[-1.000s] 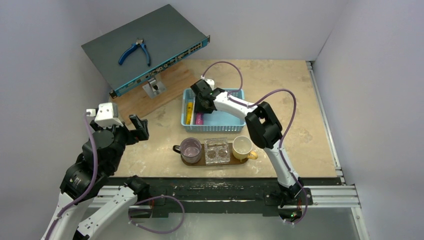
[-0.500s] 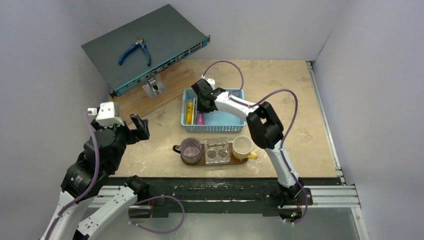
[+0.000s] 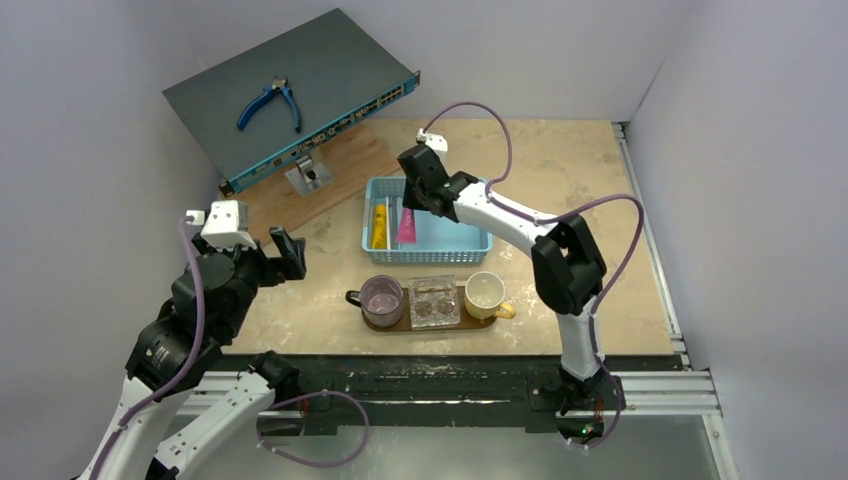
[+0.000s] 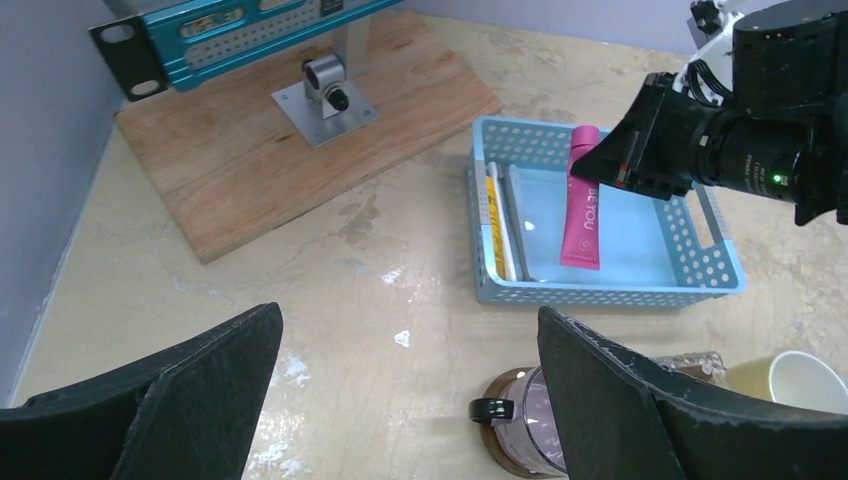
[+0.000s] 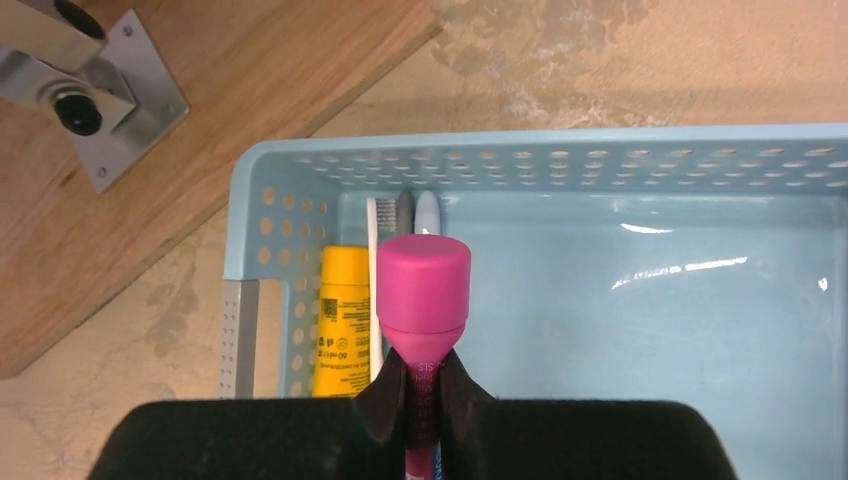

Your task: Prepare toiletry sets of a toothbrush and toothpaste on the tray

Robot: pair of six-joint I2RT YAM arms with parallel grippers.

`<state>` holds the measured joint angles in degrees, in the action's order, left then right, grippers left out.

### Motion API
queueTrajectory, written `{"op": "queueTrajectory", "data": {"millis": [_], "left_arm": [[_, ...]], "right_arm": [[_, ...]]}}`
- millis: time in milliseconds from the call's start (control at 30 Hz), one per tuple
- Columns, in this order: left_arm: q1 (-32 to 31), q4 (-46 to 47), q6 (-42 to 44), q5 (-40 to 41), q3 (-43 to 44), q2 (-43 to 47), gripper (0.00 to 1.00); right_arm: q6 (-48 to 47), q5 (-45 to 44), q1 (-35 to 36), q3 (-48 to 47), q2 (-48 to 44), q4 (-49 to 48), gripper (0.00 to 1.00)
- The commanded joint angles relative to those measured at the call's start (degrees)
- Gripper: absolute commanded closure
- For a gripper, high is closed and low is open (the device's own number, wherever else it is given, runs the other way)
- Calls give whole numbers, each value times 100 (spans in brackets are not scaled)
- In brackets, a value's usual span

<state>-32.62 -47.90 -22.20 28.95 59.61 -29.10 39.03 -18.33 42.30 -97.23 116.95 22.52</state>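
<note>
My right gripper [image 5: 422,375] is shut on the magenta-pink toothpaste [image 5: 422,285] just below its cap. The tube [image 4: 583,205] hangs tilted above the blue mesh basket [image 3: 470,252], its flat end low over the basket floor. In the basket's left part lie the yellow toothpaste [image 5: 343,320] and the toothbrush handles [image 5: 385,215] side by side. The dark-brown tray [image 3: 462,325] sits nearer the arms. My left gripper [image 4: 408,315] hovers open and empty over the bare table left of the tray.
On the tray stand a purple mug [image 3: 382,298], a clear glass holder [image 3: 434,300] and a yellow cup [image 3: 484,292]. Back left, a grey rack unit [image 3: 330,70] carrying blue pliers [image 3: 270,103] rests on a wooden board [image 3: 330,175].
My right gripper closed on the pink tube in the basket and rose with it, the arm lifting and swinging slightly back. The left arm barely shifted.
</note>
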Motion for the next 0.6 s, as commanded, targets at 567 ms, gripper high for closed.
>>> {"op": "queueTrajectory", "data": {"millis": [567], "left_arm": [[41, 813, 580, -2933, -92, -642, 0]], "right_arm": [[-1207, 1115, 348, 2078, -3085, -2002, 100]]}}
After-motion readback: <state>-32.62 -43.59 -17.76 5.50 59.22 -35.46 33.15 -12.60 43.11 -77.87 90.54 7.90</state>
